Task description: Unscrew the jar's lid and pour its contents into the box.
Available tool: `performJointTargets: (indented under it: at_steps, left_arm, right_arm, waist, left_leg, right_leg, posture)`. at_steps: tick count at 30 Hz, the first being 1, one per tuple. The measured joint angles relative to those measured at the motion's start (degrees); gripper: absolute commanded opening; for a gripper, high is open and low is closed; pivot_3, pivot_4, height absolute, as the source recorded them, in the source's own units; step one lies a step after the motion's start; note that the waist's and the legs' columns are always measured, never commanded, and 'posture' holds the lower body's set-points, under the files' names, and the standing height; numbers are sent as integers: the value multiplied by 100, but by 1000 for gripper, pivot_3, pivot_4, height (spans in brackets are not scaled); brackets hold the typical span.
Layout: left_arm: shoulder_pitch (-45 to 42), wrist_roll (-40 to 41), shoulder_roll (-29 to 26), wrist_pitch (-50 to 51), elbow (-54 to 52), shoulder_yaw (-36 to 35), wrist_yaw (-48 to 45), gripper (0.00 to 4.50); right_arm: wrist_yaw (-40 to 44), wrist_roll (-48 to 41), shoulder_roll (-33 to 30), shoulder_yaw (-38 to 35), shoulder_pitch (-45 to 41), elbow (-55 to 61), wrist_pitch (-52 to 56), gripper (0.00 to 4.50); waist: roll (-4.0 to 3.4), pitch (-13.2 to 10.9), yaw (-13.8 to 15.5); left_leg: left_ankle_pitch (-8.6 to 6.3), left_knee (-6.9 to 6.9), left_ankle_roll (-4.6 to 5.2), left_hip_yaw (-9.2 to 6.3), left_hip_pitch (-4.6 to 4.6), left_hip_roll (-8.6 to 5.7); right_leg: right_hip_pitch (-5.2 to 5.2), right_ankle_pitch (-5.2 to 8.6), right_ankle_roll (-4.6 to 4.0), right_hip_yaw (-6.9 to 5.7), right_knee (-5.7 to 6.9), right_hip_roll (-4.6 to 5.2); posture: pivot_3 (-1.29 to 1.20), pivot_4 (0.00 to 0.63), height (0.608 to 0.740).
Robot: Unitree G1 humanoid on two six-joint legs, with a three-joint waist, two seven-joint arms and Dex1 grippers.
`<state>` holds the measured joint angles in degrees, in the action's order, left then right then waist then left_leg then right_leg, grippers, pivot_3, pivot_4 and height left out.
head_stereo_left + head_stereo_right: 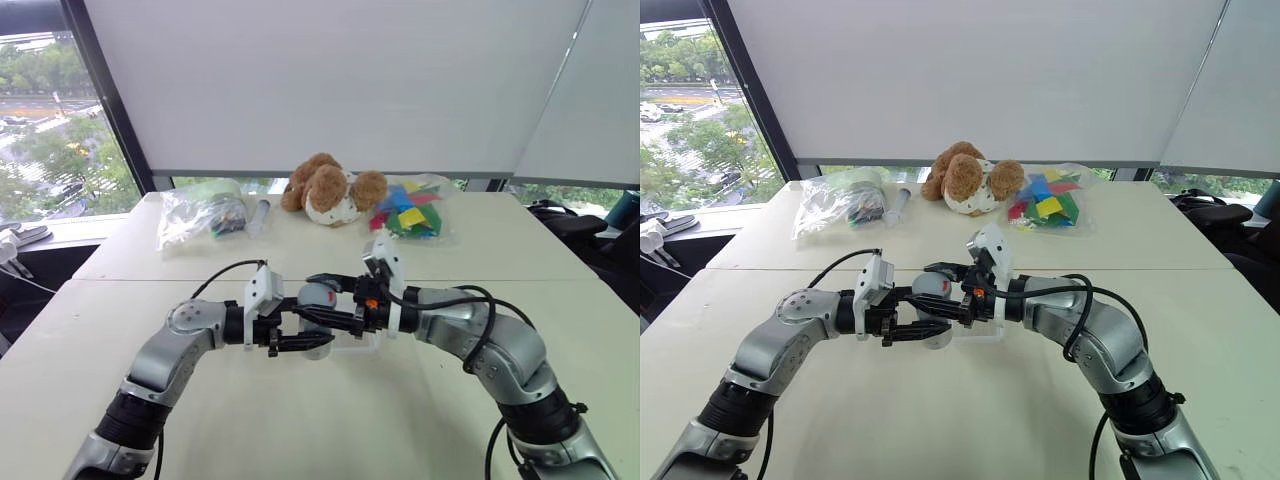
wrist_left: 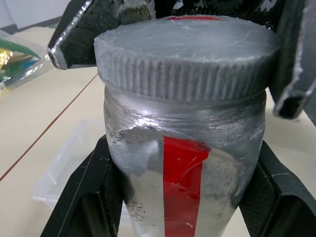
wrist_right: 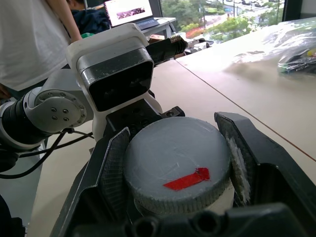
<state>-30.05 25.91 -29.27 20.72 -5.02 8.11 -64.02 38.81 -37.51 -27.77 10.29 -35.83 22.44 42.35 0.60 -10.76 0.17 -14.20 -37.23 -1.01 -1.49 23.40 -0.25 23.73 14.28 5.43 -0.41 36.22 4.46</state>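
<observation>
Left eye view, tabletop: a pale beige tabletop [image 1: 300, 420] is filling the foreground, with a thin seam running across it just beyond the arms.
Room: white blinds are hanging over the windows behind the far edge; trees and a road are showing through the glass on the left.
Far edge: a brown and white plush dog [image 1: 330, 188] is lying between a bag [image 1: 200, 212] of mixed items and a bag of coloured pieces [image 1: 412, 212]; a clear tube [image 1: 258, 216] is resting just beside the first bag.
Right wrist view, background: a person in a white shirt is standing beside an open laptop [image 3: 129, 11].
Jar: the jar [image 2: 182, 163] is being held upright above the tabletop between the two arms; its silvery wrap is looking crinkled.
Labels: a red vertical stripe is running down a white patch on the jar, and a short red strip is sitting on top of the lid [image 3: 177, 163]; no writing is readable on either.
Left claw: the left claw [image 1: 300, 335] is pinching the jar's body from both sides.
Right claw: the right claw [image 3: 177, 163] is pressing its fingers against opposite sides of the lid's ribbed rim.
Box: the box [image 2: 64, 173] is sitting on the tabletop below and behind the jar.
</observation>
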Motion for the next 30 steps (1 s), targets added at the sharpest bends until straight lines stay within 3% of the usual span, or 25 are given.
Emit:
performJointTargets:
  at_steps: [4, 12, 17, 19, 22, 30]
  left_arm:
    - [15, 21, 4, -10, -42, 4, -117, 2381]
    - [-34, 384, 48, -9, -210, 164, -1078, 2381]
    - [-48, 453, 121, 20, -225, 183, -1184, 2381]
    - [-45, 459, 132, 27, -225, 182, -1168, 2381]
    - [-31, 585, 224, 32, -282, 172, -1089, 2381]
    - [153, 601, 106, 27, -369, -6, -832, 2381]
  right_arm:
    - [349, 24, -71, -20, 5, -66, -140, 2337]
    - [2654, -162, -713, 31, -532, -595, -537, 2337]
    - [3013, -154, -719, 20, -660, -705, -508, 2337]
    - [3001, -157, -710, 0, -658, -695, -472, 3403]
    - [2905, -154, -544, 2, -531, -559, -560, 4432]
    - [2544, -195, -551, -577, -356, -448, -859, 4432]
  waist:
    - [0, 0, 1]
    - [0, -1, 0]
    - [0, -1, -13]
    - [0, -1, -12]
    - [0, -1, -7]
    - [-1, -1, 15]
  left_leg:
    - [0, -1, 0, 0, 0, 0]
    - [0, -5, 0, -1, -4, 0]
    - [0, -5, 0, -3, -4, 1]
    - [0, -5, 0, -2, -4, 1]
    - [0, -5, 0, -4, -4, 1]
    - [1, -10, -1, -4, -5, 1]
  right_leg:
    - [-1, 0, 0, 0, 0, 0]
    - [-7, 0, 0, -1, -1, -4]
    - [-6, 0, 0, 0, 0, -4]
    - [-7, 0, 1, 0, 0, -3]
    - [-7, 0, 1, 0, 0, -3]
    - [-11, -1, 1, 1, 1, -2]
  posture:
    - [0, 150, 740]
    - [0, 150, 740]
    - [0, 150, 740]
    - [0, 150, 740]
    - [0, 150, 740]
    - [0, 150, 740]
